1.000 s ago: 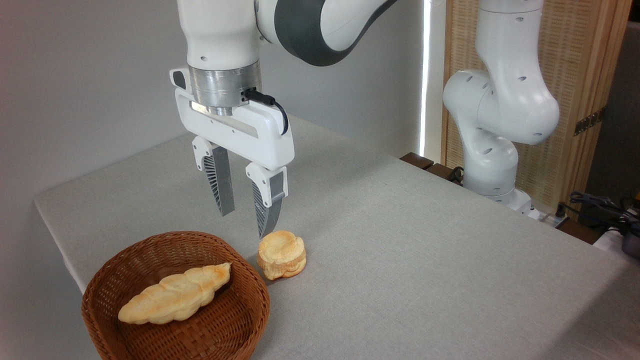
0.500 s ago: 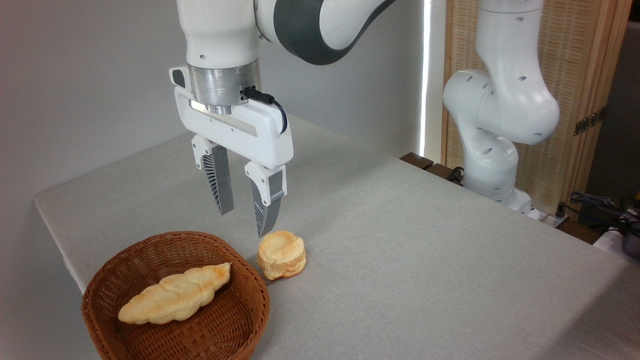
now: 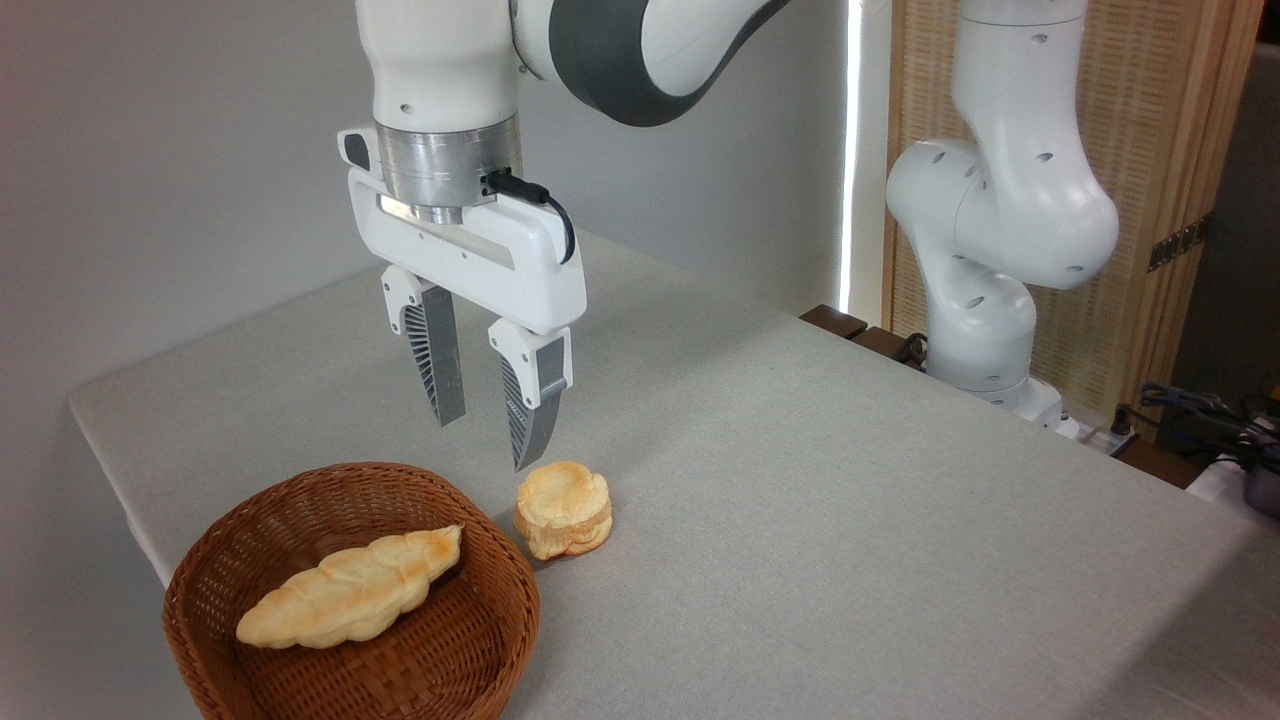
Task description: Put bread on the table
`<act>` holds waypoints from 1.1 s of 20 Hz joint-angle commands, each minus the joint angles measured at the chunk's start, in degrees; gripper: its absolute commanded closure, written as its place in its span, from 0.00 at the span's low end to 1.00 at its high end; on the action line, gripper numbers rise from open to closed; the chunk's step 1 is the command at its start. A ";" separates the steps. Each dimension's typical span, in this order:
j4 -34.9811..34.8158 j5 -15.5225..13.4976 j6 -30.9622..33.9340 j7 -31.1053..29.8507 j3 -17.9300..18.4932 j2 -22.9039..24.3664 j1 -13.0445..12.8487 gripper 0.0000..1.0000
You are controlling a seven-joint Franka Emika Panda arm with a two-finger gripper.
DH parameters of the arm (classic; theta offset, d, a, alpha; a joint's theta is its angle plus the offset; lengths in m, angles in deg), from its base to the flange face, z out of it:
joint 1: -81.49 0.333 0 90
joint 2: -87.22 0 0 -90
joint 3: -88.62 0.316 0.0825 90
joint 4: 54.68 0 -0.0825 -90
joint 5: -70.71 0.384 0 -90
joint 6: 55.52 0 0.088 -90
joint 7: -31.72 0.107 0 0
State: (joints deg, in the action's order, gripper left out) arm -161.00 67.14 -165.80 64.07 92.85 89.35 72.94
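The bread point(image 3: 350, 590), a long golden braided loaf, lies inside the brown wicker basket point(image 3: 500, 640) at the lower left. The grey table point(image 3: 800, 500) carries the basket. My gripper point(image 3: 485, 445) hangs open above the table, behind the basket's far rim and clear of the loaf. Nothing is between its two grey fingers point(image 3: 440, 365), and the right fingertip hovers just above and left of a small round bun.
A small round scalloped bun point(image 3: 563, 509) sits on the table just right of the basket. The arm's white base point(image 3: 985, 330) stands at the table's far right edge, with cables point(image 3: 1200, 415) beyond it. A wooden screen point(image 3: 1150, 150) is behind.
The gripper has barely moved, still open. The bread, the basket and the bun have not moved.
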 commanded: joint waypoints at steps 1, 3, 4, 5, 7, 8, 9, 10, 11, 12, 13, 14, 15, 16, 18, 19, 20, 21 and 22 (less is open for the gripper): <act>0.94 -1.44 1.73 -0.19 0.43 0.16 -0.14 0.00; 0.94 -1.44 1.64 -0.19 0.43 0.16 -0.14 0.00; 1.03 -1.44 1.47 -0.19 0.52 0.16 -0.14 0.00; 1.03 -1.44 1.03 -0.19 0.52 -0.02 -0.14 0.00; 1.03 -1.35 0.94 -0.10 0.43 -0.20 -0.14 0.00; 1.03 -1.27 0.94 -0.10 0.43 -0.11 -0.14 0.00; 1.03 -1.18 0.94 -0.10 0.43 -0.11 -0.14 0.00; 1.03 -1.09 0.85 -0.10 0.52 -0.11 -0.14 0.00; 1.12 -1.18 0.85 -0.10 0.52 -0.11 -0.14 0.00; 2.07 -1.26 0.85 -0.10 0.60 -0.19 -0.05 0.00; 2.35 -1.35 0.85 -0.10 0.60 -0.37 -0.05 0.00; 2.44 -1.35 0.85 -0.10 0.60 -0.46 -0.05 0.00; 2.44 -1.35 0.77 -0.10 0.60 -0.46 -0.05 0.00; 2.44 -1.35 0.68 -0.10 0.60 -0.55 -0.05 0.00; 2.44 -1.53 0.33 -0.19 0.52 -0.98 -0.05 0.00; 2.44 -1.62 -0.54 -0.19 0.52 -1.07 -0.05 0.00; 2.35 -1.88 -1.94 -0.10 0.43 -1.60 -0.05 0.00; 2.35 -2.58 -3.44 -0.10 0.25 -2.21 -0.05 0.00; 2.35 -2.93 -4.67 -0.19 0.08 -2.65 -0.14 0.00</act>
State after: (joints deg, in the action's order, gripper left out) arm -159.66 66.62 -167.31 64.07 92.90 88.67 73.00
